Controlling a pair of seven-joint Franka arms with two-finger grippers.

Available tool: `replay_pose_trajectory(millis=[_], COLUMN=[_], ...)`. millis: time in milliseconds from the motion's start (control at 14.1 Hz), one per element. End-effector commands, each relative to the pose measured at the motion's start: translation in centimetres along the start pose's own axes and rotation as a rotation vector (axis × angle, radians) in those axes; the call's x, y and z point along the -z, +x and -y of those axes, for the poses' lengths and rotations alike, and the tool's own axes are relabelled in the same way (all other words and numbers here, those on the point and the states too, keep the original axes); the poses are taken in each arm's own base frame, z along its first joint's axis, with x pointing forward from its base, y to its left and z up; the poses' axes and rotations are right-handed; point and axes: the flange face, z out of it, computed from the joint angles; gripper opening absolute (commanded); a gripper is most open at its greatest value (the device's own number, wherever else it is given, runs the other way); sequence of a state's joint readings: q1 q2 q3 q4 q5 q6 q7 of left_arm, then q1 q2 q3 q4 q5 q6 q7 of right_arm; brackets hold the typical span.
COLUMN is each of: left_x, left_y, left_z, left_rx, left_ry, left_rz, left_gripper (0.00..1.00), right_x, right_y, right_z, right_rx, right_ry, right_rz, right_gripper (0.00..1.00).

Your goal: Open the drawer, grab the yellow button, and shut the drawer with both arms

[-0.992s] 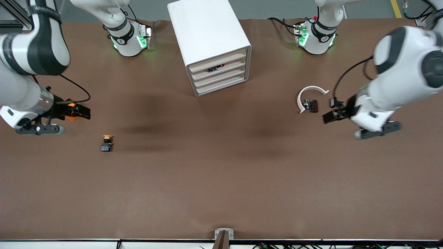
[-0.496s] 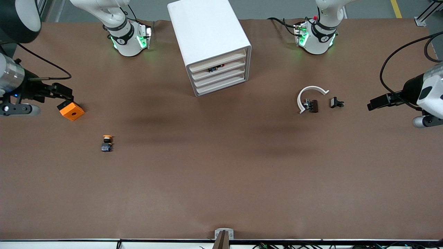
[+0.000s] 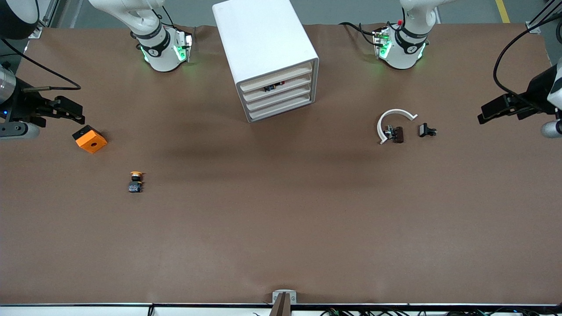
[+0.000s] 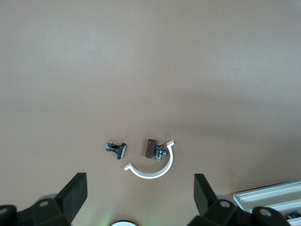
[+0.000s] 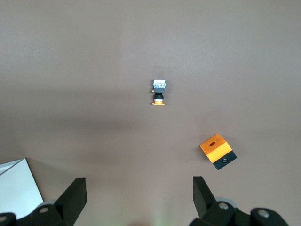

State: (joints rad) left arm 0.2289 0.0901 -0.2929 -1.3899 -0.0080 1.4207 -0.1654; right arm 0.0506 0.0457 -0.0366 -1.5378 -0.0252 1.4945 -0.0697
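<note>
**Both grippers spread wide and empty, button out on the table**

Up at the right arm's end of the table, right gripper (image 3: 66, 110) hanging in the air, fingers (image 5: 70, 200) spread wide, nothing between them. Just below it on the brown table (image 3: 281, 228), orange square block (image 3: 90, 139) with a hole in its top, sitting untouched. Nearer the front camera than the block, the button (image 3: 136, 181): orange-red cap, dark body, lying alone on the table mat, well apart from the cabinet. Same pair seen from the right wrist camera too, button (image 5: 159, 92) farther out, block (image 5: 217, 150) closer in, a white corner of the cabinet (image 5: 16, 188) at the edge.

Over at the left arm's end, left gripper (image 3: 498, 110) also up in the air, fingers (image 4: 75, 197) fully apart, holding nothing. Near it on the table, a small black clip part (image 3: 426, 130), and beside that a white curved strip (image 3: 393, 120) with another dark clip part (image 3: 395, 134) tucked against it.

Middle of the table, toward the arm bases: white boxy cabinet (image 3: 265, 52), four shallow drawers stacked in its front, pale beige edges all flush. Second drawer (image 3: 276, 87) from the top showing a small dark item with a red spot in its slot; what it is, cannot tell. All four drawers shut.
</note>
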Motion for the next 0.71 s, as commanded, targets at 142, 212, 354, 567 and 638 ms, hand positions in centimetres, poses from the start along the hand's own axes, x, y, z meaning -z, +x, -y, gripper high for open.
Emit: replay_pose_trajectory(millis=[142,212,354,567,638], left_x=[0.9,1.0,1.2,1.2,1.3], left_y=[-2.3,-2.7,-3.7,-5.3,-5.9], left_z=[2.0,1.9,1.9,2.0,2.1], left_rx=[-0.095,-0.098,-0.098,-0.097,-0.096], left_ry=[0.021,0.017,0.018,0.021,0.022], left_rz=[0.018,0.019,0.016,0.017,0.015], left_gripper=[1.00,1.00,1.00,1.00,1.00], right_x=[1.9,1.9,2.4,2.7,2.8], right_y=[-0.3,-0.4,-0.4,-0.4,-0.3], right_z=[0.0,0.0,-0.4,-0.3,-0.5], right_rx=[-0.033,-0.077,-0.098,-0.098,-0.109], right_ry=[-0.007,-0.006,-0.006,-0.008,-0.004], right_rz=[-0.029,-0.026,-0.036,-0.043,-0.047], right_gripper=[1.00,1.00,1.00,1.00,1.00])
